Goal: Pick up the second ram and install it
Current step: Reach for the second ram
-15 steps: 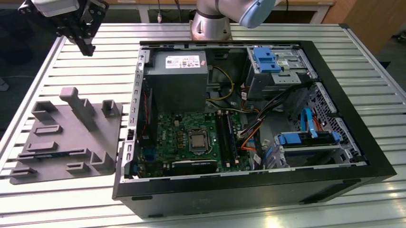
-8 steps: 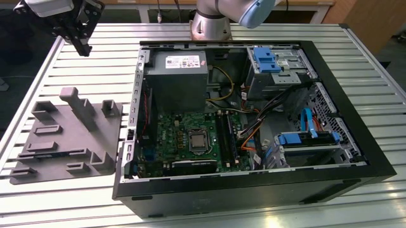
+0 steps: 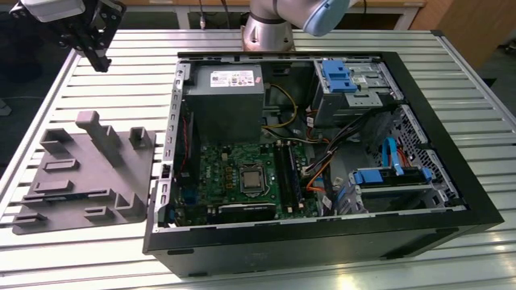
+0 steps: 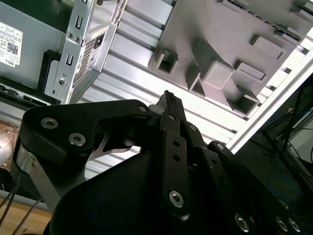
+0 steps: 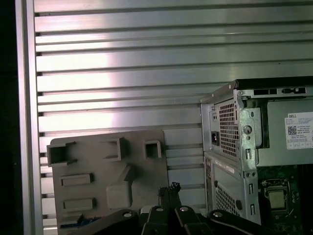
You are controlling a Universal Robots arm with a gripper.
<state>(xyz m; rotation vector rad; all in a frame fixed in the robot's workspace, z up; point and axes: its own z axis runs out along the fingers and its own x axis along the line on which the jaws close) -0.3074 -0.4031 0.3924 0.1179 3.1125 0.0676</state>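
End effector (image 3: 100, 60) high over the bench's (image 3: 96, 96) far corner, closed and empty
Its fingers (image 5: 166, 196) meet at the tips in both wrist views, with nothing between them. The grey tray (image 3: 81, 175) lies flat on the bench at the exterior view's left, just beside the open case (image 3: 322, 241). A slim dark strip with a bluish glint, seemingly the ram (image 3: 64, 194), lies in a groove near the tray's front edge, well apart from the end effector. The case holds a grey power supply (image 3: 226, 96), the motherboard (image 3: 234, 175) with long black slots (image 3: 288, 172), blue drive bays (image 3: 339, 75) and loose cables (image 3: 322, 163). The case's side wall stands between tray and slots
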